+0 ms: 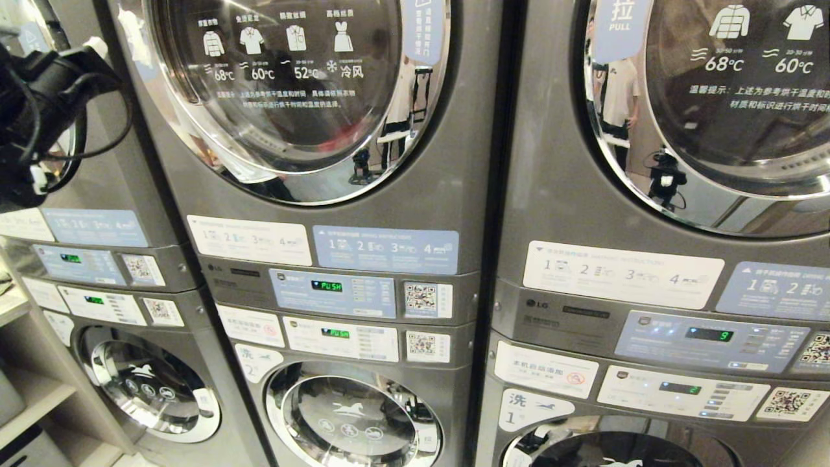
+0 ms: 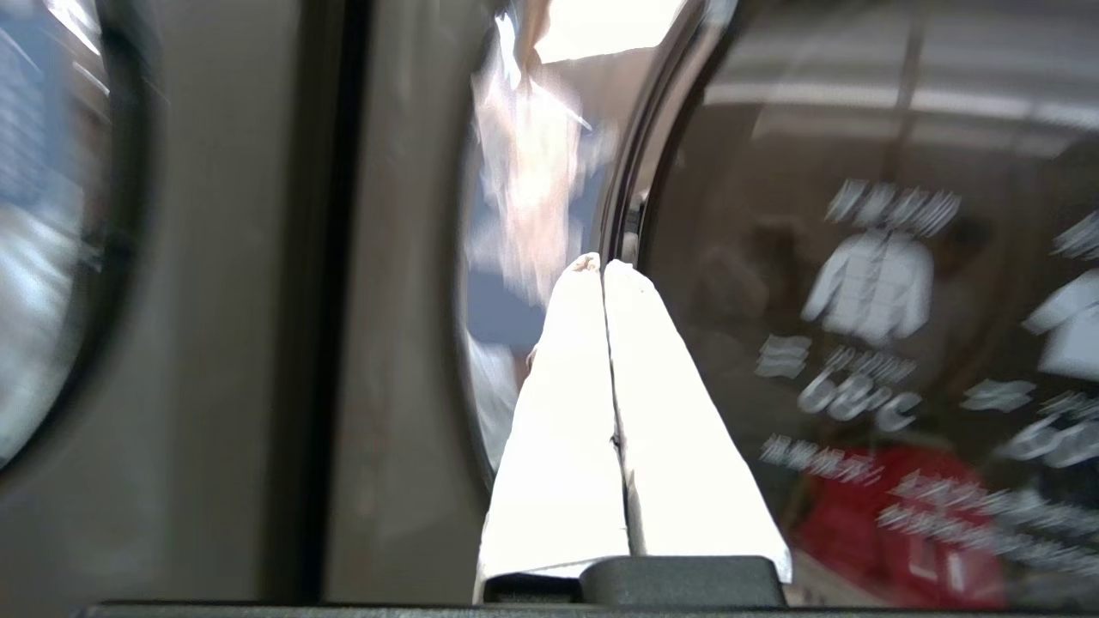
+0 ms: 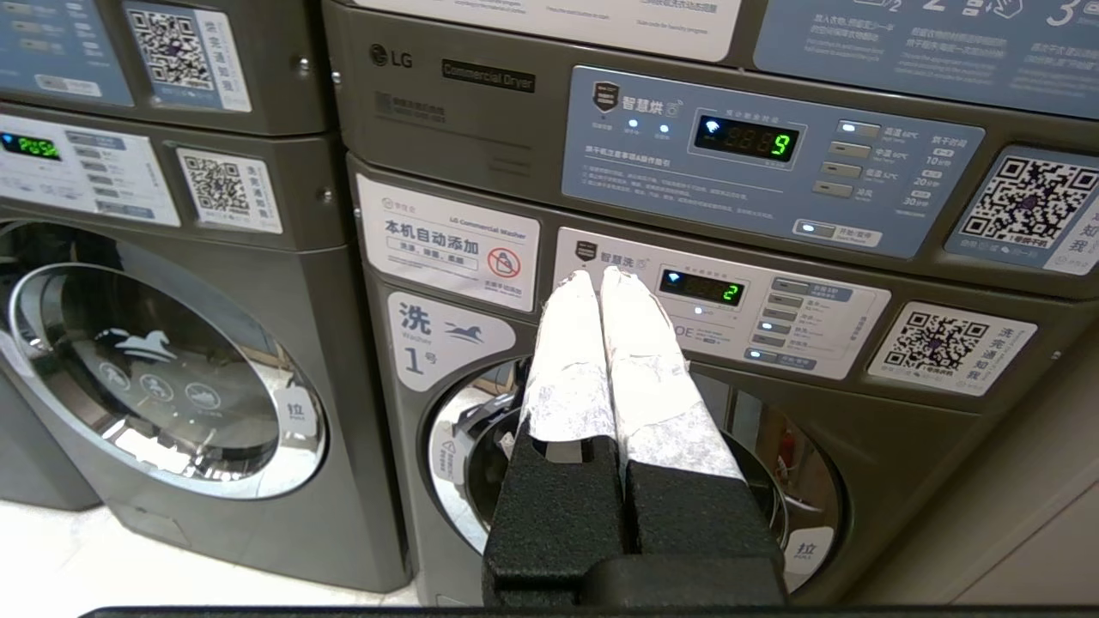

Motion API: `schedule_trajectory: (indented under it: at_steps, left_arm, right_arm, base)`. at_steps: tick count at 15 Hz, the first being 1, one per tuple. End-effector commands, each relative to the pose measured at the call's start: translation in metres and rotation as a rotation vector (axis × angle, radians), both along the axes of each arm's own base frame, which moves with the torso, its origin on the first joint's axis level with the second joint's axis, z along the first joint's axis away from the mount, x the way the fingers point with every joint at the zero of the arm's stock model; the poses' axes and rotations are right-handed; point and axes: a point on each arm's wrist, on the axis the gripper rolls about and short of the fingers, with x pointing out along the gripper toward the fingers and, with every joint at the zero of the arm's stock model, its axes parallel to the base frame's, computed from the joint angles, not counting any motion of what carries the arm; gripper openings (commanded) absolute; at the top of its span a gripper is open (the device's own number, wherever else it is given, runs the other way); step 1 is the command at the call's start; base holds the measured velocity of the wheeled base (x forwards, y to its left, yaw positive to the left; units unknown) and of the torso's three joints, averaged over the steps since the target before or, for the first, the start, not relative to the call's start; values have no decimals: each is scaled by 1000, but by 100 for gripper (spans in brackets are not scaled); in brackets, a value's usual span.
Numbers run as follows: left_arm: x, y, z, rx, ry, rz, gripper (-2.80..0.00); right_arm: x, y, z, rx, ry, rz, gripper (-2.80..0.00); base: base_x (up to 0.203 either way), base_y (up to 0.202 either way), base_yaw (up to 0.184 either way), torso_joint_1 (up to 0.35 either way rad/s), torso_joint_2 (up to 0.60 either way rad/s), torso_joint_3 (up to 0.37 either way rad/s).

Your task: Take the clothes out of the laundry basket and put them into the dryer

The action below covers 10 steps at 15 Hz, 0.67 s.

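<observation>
My left gripper [image 2: 604, 268] is nearest the lens, its two white-wrapped fingers [image 2: 567, 412] pressed flat together with nothing between them. The tips sit close to the chrome ring at the edge of a dryer door [image 2: 859, 300], whether touching it I cannot tell. Behind the glass, white garment icons and temperature text show, with something red low down that may be a reflection. In the head view my left arm [image 1: 39, 110] is a black mass with cables at the upper left, in front of the leftmost stack.

The middle dryer [image 1: 292, 91] has its round door closed, chrome rim bright, the glass printed with four garment icons. Below it is a control panel [image 1: 334, 292] with a green display reading PUSH, and a QR label [image 1: 428, 299] beside that. Under this sits a washer [image 1: 353, 415], door also closed.

My right gripper [image 3: 599, 279] is also closed tight and empty, fingers [image 3: 640, 369] together. It faces the lower washer [image 3: 635, 481] of the right stack, which is marked 1. The dryer panel [image 3: 747, 142] above it shows a green 9.

No clothes or basket appear in any view.
</observation>
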Motion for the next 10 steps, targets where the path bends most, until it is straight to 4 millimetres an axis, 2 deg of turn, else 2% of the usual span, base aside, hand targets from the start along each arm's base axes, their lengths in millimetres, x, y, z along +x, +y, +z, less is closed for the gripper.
schedule_trajectory:
  at_steps: [1, 3, 5, 7, 8, 10]
  left_arm:
    - [-61, -11, 42, 32, -79, 33, -280]
    - [-115, -24, 38, 74, -18, 73, -280]
    - [-185, -44, 21, 104, 66, 86, -280]
    - [-263, -63, -10, 117, 148, 82, -280]
    - [-303, -72, -33, 121, 192, 79, -280]
    - [-361, -84, -87, 124, 291, 79, -280]
  right_arm:
    - [0, 0, 0, 1, 0, 1, -280]
    - [0, 0, 0, 8, 0, 0, -280]
    - [0, 0, 0, 16, -1, -2, -280]
    - [0, 0, 0, 35, 0, -4, -280]
    - [0, 0, 0, 43, 0, -5, -280]
    - [0, 0, 0, 36, -1, -9, -280]
  base:
    - [0, 0, 0, 0, 0, 0]
    - [0, 0, 0, 0, 0, 0]
    - [0, 0, 0, 0, 0, 0]
    - [0, 0, 0, 0, 0, 0]
    - [0, 0, 0, 0, 0, 0]
    - [0, 0, 0, 0, 0, 0]
